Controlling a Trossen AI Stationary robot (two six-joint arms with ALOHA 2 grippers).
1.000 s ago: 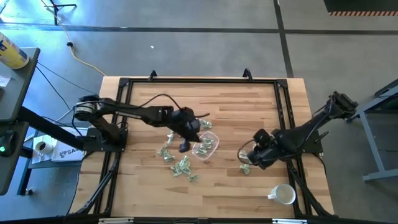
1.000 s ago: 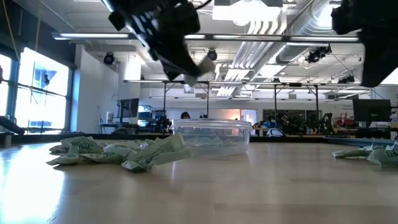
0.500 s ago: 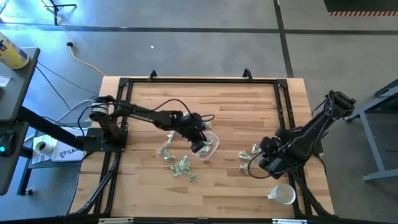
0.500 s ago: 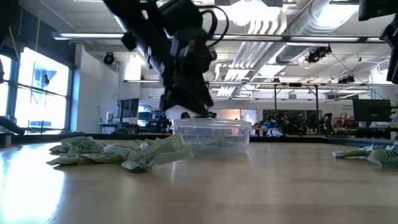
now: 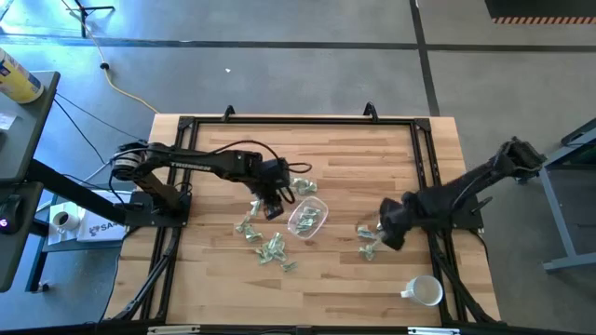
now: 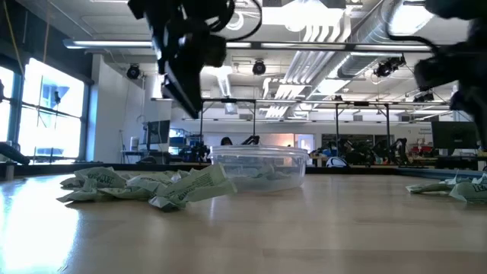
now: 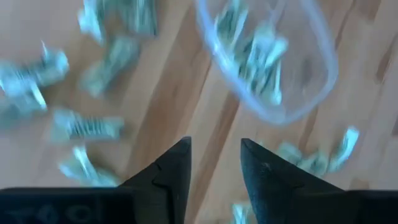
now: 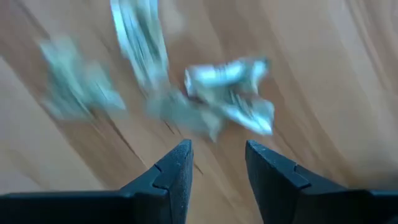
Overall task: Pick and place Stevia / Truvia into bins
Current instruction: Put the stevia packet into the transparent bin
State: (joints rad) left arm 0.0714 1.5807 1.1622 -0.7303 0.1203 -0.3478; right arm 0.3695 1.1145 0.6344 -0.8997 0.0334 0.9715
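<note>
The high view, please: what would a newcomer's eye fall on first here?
Probably the pale green packets scattered mid-table, left of the clear bin, which already holds a few. The left gripper, fingers open and empty, hangs just left of the bin, while the right gripper, also open, hovers over a smaller bunch of packets to the right. A white mug stands alone near the front right corner.

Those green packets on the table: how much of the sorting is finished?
Partly. A few packets already lie in the clear bin. Neither arm holds one now: the left gripper hangs open beside the bin, the right gripper open over its small cluster. Left to do: the pile beside the bin, that cluster, and strays behind the bin.
</note>
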